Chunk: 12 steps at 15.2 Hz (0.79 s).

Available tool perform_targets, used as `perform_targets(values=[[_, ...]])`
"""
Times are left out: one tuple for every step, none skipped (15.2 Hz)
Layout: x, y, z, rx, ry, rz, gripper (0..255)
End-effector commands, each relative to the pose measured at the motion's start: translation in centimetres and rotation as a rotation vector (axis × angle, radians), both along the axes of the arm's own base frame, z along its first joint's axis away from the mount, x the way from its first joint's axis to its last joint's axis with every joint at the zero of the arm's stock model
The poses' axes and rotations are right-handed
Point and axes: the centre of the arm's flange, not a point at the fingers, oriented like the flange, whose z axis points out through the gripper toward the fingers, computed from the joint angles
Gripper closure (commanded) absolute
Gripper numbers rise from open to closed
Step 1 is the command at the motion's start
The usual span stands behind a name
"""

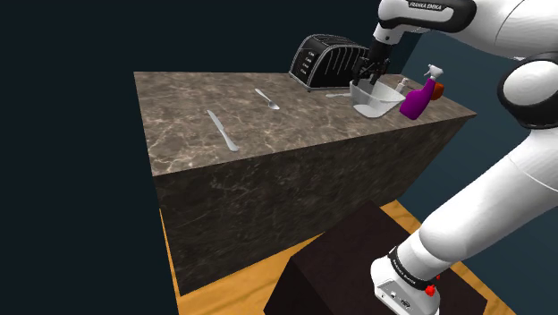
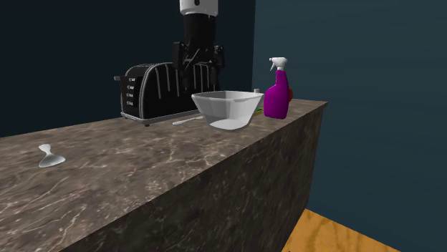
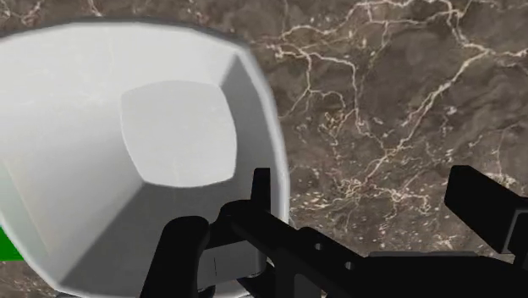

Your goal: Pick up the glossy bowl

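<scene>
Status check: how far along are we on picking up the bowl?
Approach looks done: the open claw straddles the rim of the bowl, one finger over the inside. In hand: the grasp, not yet closed. Left: closing and lifting; the bowl rests on the counter.

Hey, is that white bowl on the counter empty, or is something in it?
Empty: the wrist view looks into the bowl and shows its bare white bottom, nothing inside.

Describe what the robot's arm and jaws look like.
The arm is glossy white, built of rounded segments with dark joints. A dark band near the wrist carries white FRANKA EMIKA lettering, and a small red part sits by the base. The jaws are all black, with two blocky fingers.
</scene>
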Motion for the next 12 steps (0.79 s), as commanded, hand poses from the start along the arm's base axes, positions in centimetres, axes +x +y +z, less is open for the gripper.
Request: perform_targets(values=[[1.8, -2.0, 0.2, -0.015, 0.003, -0.013, 0], [2.6, -2.9, 0.4, -0.021, 0.004, -0.019, 0], [3.4, -3.9, 0.6, -0.028, 0.006, -0.026, 0], [3.8, -4.4, 0.7, -0.032, 0.007, -0.029, 0], [3.8, -4.4, 0.1, -0.032, 0.007, -0.029, 0], [3.8, -4.4, -0.4, -0.032, 0.007, -0.029, 0], [3.8, -4.4, -0.9, -0.032, 0.007, -0.029, 0], [3.8, -4.4, -1.4, -0.032, 0.007, -0.029, 0], [3.8, -4.4, -2.0, -0.032, 0.007, -0.029, 0], [3.8, -4.4, -2.5, -0.032, 0.007, -0.029, 0], [3.8, -4.4, -3.0, -0.032, 0.007, -0.029, 0], [3.8, -4.4, -3.3, -0.032, 0.007, -0.029, 0]])
